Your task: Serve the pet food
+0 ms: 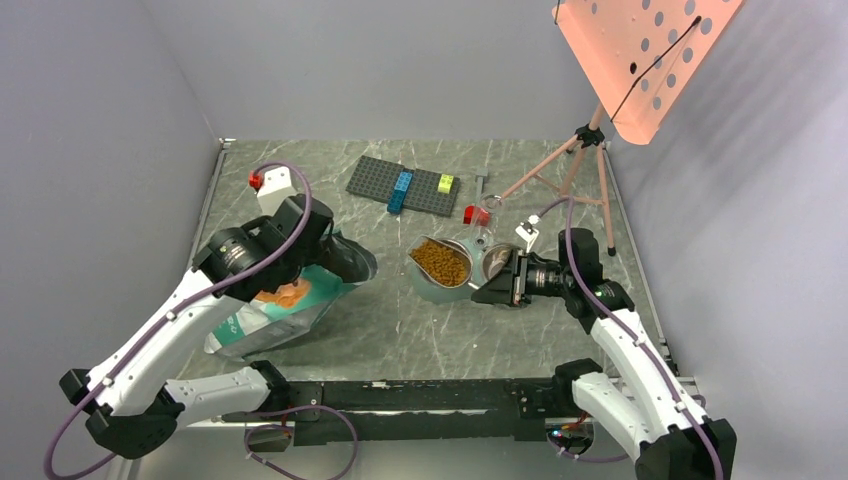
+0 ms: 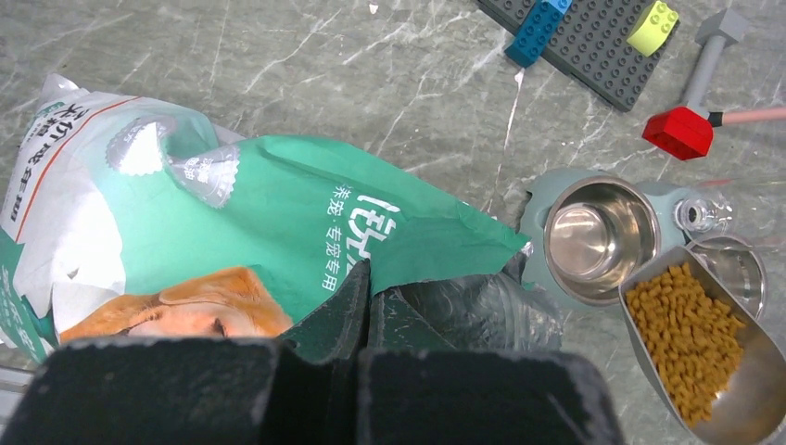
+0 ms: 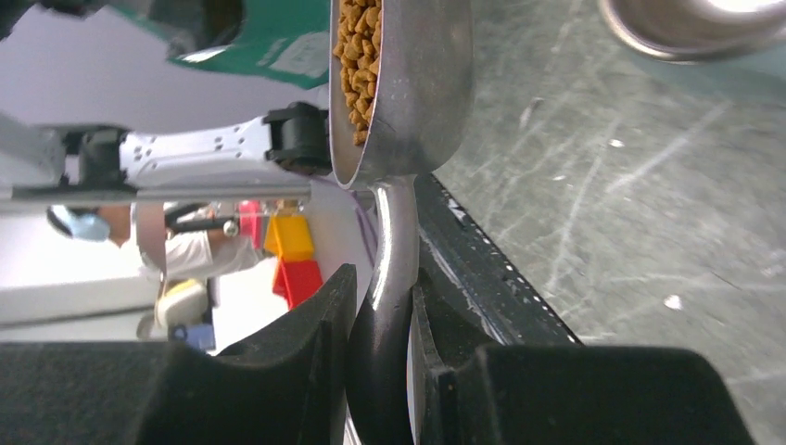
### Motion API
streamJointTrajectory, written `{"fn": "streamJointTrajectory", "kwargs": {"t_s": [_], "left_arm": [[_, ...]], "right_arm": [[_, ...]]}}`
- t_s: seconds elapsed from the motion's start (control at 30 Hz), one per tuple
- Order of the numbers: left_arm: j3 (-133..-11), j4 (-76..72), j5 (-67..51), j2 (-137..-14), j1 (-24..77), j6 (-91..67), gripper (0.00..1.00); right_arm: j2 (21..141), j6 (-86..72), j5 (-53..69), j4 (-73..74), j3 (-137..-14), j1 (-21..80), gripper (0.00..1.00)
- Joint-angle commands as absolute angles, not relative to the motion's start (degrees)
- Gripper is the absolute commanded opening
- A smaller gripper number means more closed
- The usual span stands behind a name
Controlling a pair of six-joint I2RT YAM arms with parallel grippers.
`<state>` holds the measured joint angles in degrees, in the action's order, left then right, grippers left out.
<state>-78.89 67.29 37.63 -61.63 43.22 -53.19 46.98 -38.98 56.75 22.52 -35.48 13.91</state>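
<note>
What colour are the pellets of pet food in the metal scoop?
Orange-brown. The pet food in the scoop shows best in the left wrist view.

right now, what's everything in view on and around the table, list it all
pet food: one heap, orange-brown, in the scoop
scoop: one, shiny metal, held over the dish
pouch: one, teal and white, lying at the table's left
dish: one, grey-green with two steel bowls, mid-table
baseplate: one, dark grey, far side
blue bricks: two, on the baseplate
yellow-green brick: one, on the baseplate
red brick: one, just right of the baseplate
stand: one, pink tripod with perforated panel, far right
table: one, grey marbled
left gripper: black, shut on the pouch's edge
right gripper: black, shut on the scoop's handle
</note>
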Motion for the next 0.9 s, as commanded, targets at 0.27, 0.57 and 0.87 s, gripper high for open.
{"fn": "streamJointTrajectory", "kwargs": {"t_s": [0.27, 0.57, 0.87], "left_arm": [[-74.3, 54.0, 29.8, -53.3, 42.9, -43.2, 0.00], [-73.6, 53.2, 26.2, -52.6, 42.8, -42.3, 0.00], [-73.0, 51.9, 25.2, -51.7, 42.8, -41.6, 0.00]], "right_arm": [[54.1, -33.7, 42.8, 32.5, -37.2, 9.1, 0.00], [61.3, -30.5, 38.1, 39.7, -42.8, 9.2, 0.00], [65.9, -33.4, 30.4, 46.7, -51.4, 16.9, 0.00]]}}
